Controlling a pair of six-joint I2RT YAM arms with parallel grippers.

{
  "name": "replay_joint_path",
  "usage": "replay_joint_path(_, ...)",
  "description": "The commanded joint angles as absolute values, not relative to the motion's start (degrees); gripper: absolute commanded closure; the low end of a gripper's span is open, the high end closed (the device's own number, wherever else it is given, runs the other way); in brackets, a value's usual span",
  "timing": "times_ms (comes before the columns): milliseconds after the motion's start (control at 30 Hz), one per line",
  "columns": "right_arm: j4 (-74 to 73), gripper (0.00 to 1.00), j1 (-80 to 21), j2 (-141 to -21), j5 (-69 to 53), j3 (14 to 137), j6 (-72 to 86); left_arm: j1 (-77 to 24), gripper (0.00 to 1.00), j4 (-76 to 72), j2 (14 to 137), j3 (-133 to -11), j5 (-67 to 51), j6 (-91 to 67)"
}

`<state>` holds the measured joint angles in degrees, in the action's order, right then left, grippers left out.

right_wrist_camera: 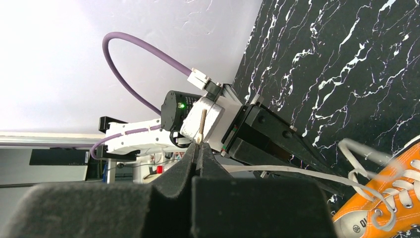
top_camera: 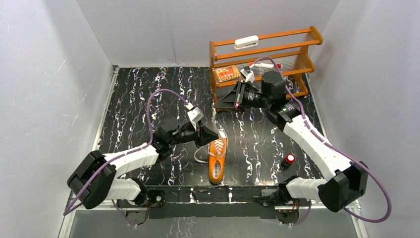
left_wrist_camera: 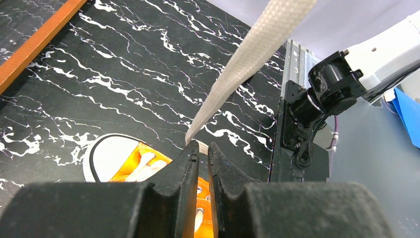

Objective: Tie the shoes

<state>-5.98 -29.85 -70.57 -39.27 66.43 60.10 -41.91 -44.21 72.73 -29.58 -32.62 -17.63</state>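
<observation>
The orange shoe (top_camera: 218, 158) lies near the table's front edge with its white toe cap away from the arm bases. It also shows in the left wrist view as the shoe (left_wrist_camera: 133, 157) and in the right wrist view as the shoe (right_wrist_camera: 391, 198). My left gripper (top_camera: 212, 135) hovers at the shoe's toe end. In its own view the left gripper (left_wrist_camera: 203, 146) has its jaws a narrow slit apart, and orange shows through the gap. A white lace (left_wrist_camera: 237, 64) rises taut from just behind those tips. My right gripper (right_wrist_camera: 199, 146) is shut on the lace's end; the lace (right_wrist_camera: 307, 173) runs back to the shoe.
A wooden rack (top_camera: 267, 54) stands at the back right, with a white piece on top and an orange box (top_camera: 228, 74) on a shelf. A small red object (top_camera: 288, 159) sits right of the shoe. The right arm's base (left_wrist_camera: 307, 114) is at the front edge.
</observation>
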Motion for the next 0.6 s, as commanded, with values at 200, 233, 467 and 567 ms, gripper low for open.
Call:
replay_joint_path(200, -4.12, 1.00, -29.62, -68.73, -38.89, 66.37, 59.76, -42.34, 0.74, -44.40, 68.93, -28.87, -27.18, -18.50)
replay_joint_path(233, -5.23, 1.00, -29.62, -68.73, -38.33, 66.95, 58.73, -42.31, 0.69, -40.60, 66.81, -28.40, -24.45, -19.52)
replay_joint_path(467, -20.41, 1.00, -28.84, -67.69, -30.17, 72.94, 47.83, -41.60, 0.43, -3.59, 64.90, -37.45, -12.05, -27.93)
replay_joint_path(567, -23.64, 1.00, -28.72, -66.64, -28.64, 72.78, 45.38, -40.98, 0.41, 5.27, 69.94, -41.04, -10.68, -33.97)
